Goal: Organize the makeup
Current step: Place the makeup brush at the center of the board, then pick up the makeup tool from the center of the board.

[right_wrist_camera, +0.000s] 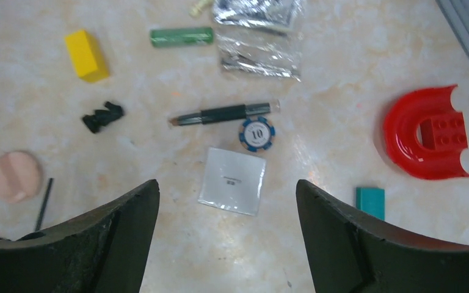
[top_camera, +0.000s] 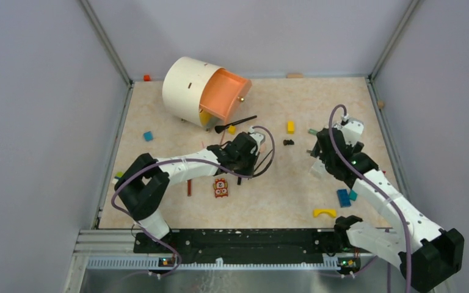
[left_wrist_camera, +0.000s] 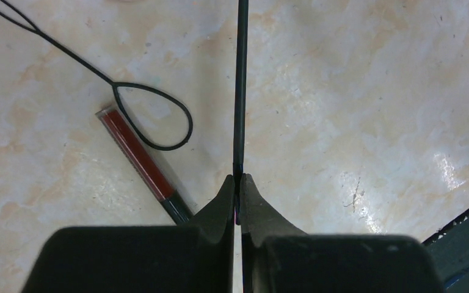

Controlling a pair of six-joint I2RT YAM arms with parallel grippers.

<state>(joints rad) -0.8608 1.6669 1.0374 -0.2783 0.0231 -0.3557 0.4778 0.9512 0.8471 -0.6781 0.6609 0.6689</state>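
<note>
In the left wrist view my left gripper (left_wrist_camera: pixel 239 178) is shut on the near end of a thin black stick (left_wrist_camera: pixel 240 91) that runs straight away over the table. Left of it lie a red lip gloss tube and the black wire-loop tool (left_wrist_camera: pixel 152 116). My right gripper (right_wrist_camera: pixel 227 183) hangs open above a white sachet (right_wrist_camera: pixel 232 180), with nothing between its fingers. Beyond it lies a black pencil-like stick (right_wrist_camera: pixel 226 113). A peach round puff (right_wrist_camera: pixel 16 176) sits at the far left. In the top view a black brush (top_camera: pixel 235 124) lies in front of the orange drawer (top_camera: pixel 223 94).
The cream round container (top_camera: pixel 186 88) stands at the back left with its drawer pulled out. Around the right gripper lie a poker chip (right_wrist_camera: pixel 257 133), silver sachets (right_wrist_camera: pixel 259 36), a green stick (right_wrist_camera: pixel 181 36), a yellow block (right_wrist_camera: pixel 86 55), a red arch piece (right_wrist_camera: pixel 427 131) and a teal block (right_wrist_camera: pixel 370 201). The toy figure (top_camera: pixel 221 187) lies mid-table.
</note>
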